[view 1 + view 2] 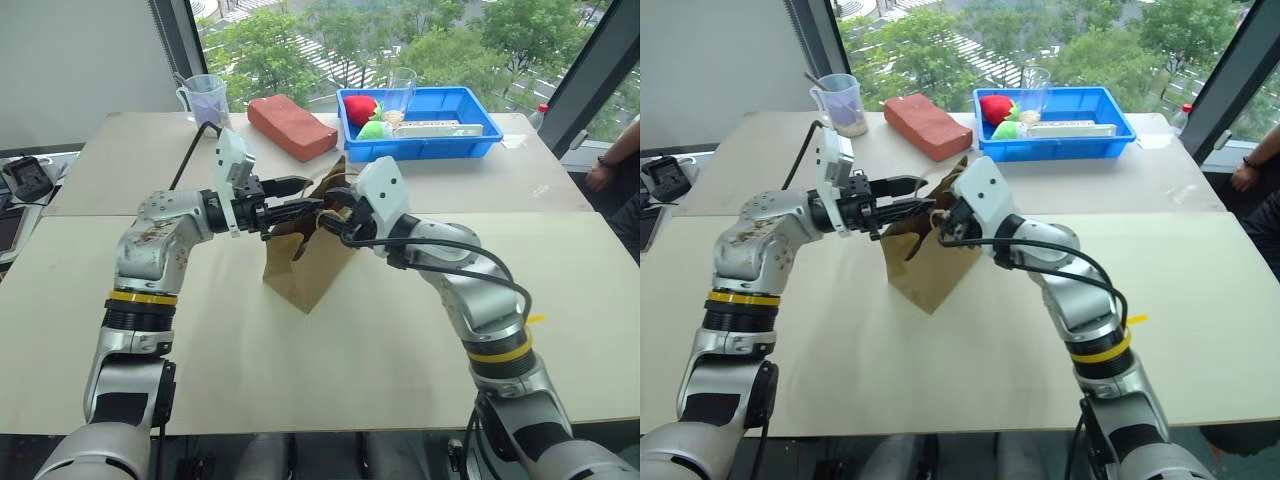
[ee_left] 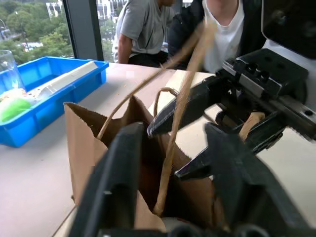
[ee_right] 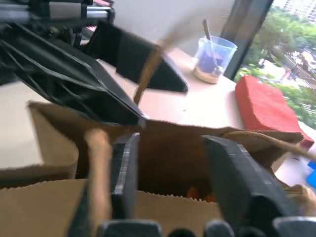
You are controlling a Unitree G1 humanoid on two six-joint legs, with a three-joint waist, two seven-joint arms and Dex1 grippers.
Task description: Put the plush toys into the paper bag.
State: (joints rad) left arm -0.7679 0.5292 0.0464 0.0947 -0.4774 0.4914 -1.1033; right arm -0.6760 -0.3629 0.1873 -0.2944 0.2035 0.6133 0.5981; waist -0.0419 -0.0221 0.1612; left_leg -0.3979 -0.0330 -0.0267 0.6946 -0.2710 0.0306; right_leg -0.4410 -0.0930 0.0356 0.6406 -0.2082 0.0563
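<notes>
a: where's the bag (image 1: pixel 305 262) sitting?

b: it's stood upright on the near table (image 1: pixel 330 350), mouth up, right between the two grippers. both are held level over its open top from opposite sides, fingers pointed at each other.

a: left gripper (image 1: pixel 298 198) state?

b: its fingers are spread apart, as seen in the left wrist view. a cord handle (image 2: pixel 180 111) is strung up between them, but no pinch on it can be made out, so whether anything is held can't be told.

a: and the right gripper (image 1: pixel 332 212)?

b: jaws parted too. in the right wrist view its fingers (image 3: pixel 232 170) both reach across the bag's near rim, tips over the opening. nothing is seen clamped. another cord is blurred in front of it.

a: toys?

b: a bit of orange (image 3: pixel 194 193) is seen down inside the bag in the right wrist view. which toy it belongs to can't be told. the rest of the inside is too dark.

a: anything else around?

b: on the far table a reddish brick (image 1: pixel 291 126), a blue tray (image 1: pixel 420 145) with red and green items and a clear cup, and a measuring cup (image 1: pixel 205 98). people are seated past the table in the left wrist view, and an arm (image 1: pixel 612 160) is rested at the right edge.
</notes>
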